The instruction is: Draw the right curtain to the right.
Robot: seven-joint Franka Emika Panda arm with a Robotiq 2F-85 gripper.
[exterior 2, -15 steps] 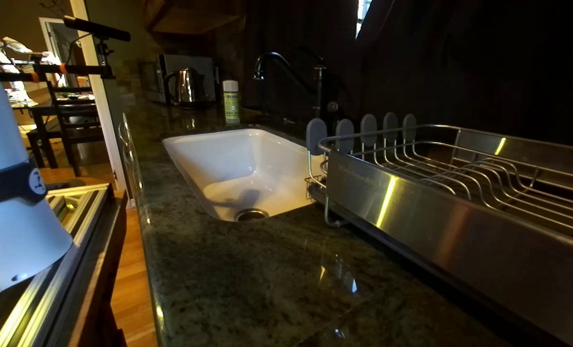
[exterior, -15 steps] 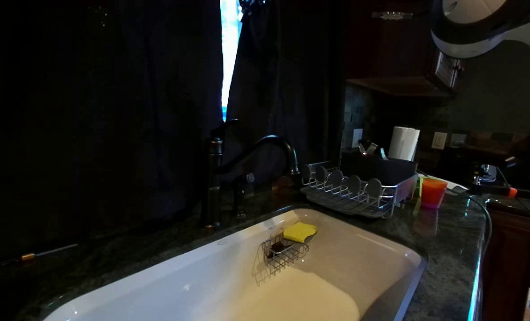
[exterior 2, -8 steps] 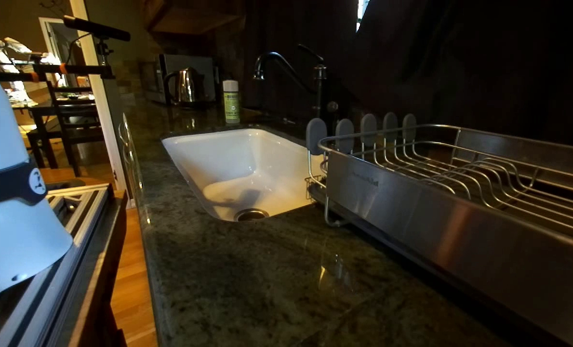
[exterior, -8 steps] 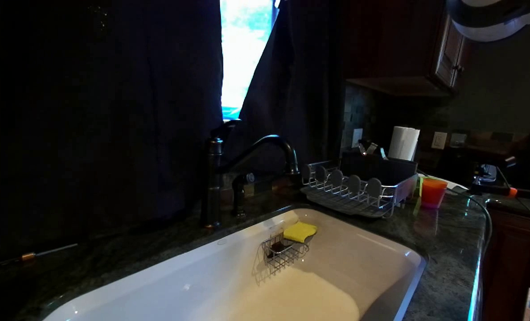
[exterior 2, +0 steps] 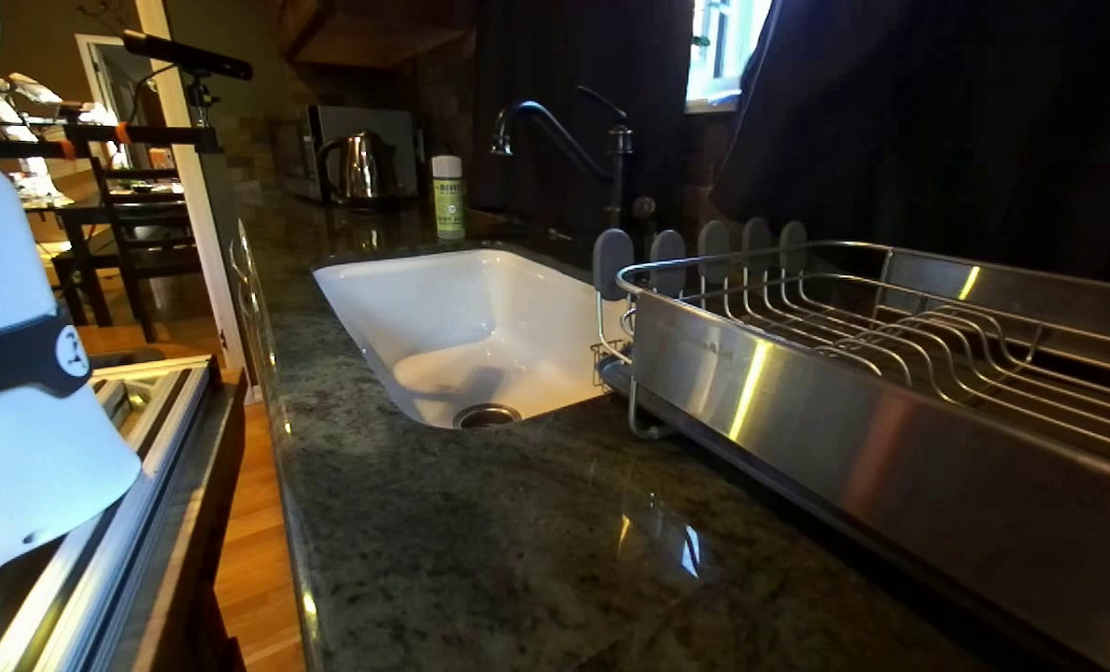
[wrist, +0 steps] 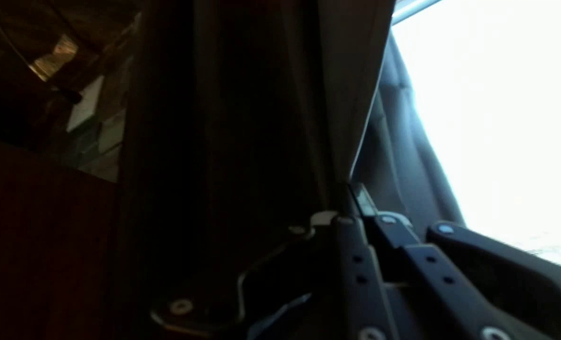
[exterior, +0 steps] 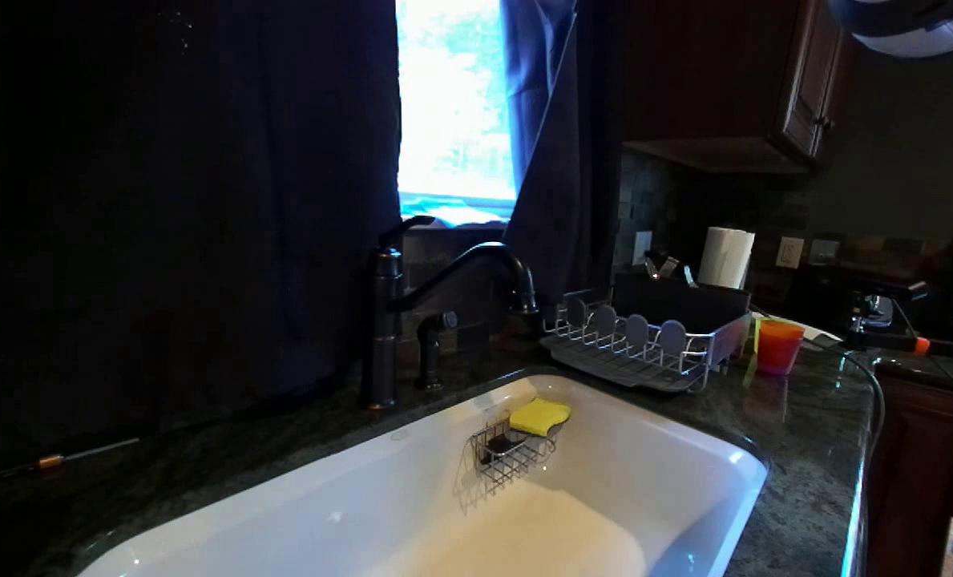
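In the wrist view the right curtain (wrist: pixel 256 108) hangs as dark folds, its pale-lit edge running down into the tips of my gripper (wrist: pixel 354 198). The fingers are together, pinching that edge. Beyond them, more bluish folds of the fabric border the bright window. An exterior view shows the right curtain (exterior: pixel 556 184) slanting, its edge pulled up and to the right near the top of the picture. Its near side also shows as a dark sheet, the right curtain (exterior 2: pixel 872 121), behind the dish rack. Neither exterior view shows the gripper itself.
A wide dark curtain (exterior: pixel 203 200) covers the window's left part, with bare window (exterior: pixel 452 104) beside it. Below stand a black faucet (exterior: pixel 384 320) and a white sink (exterior: pixel 348 481). The dish rack (exterior: pixel 636 344) sits under the right curtain, near a wall cabinet (exterior: pixel 708 88).
The right curtain's edge has swung to the right, uncovering much more bright window. The arm part at the top right has moved up and rightward. The rack and sink stay put.
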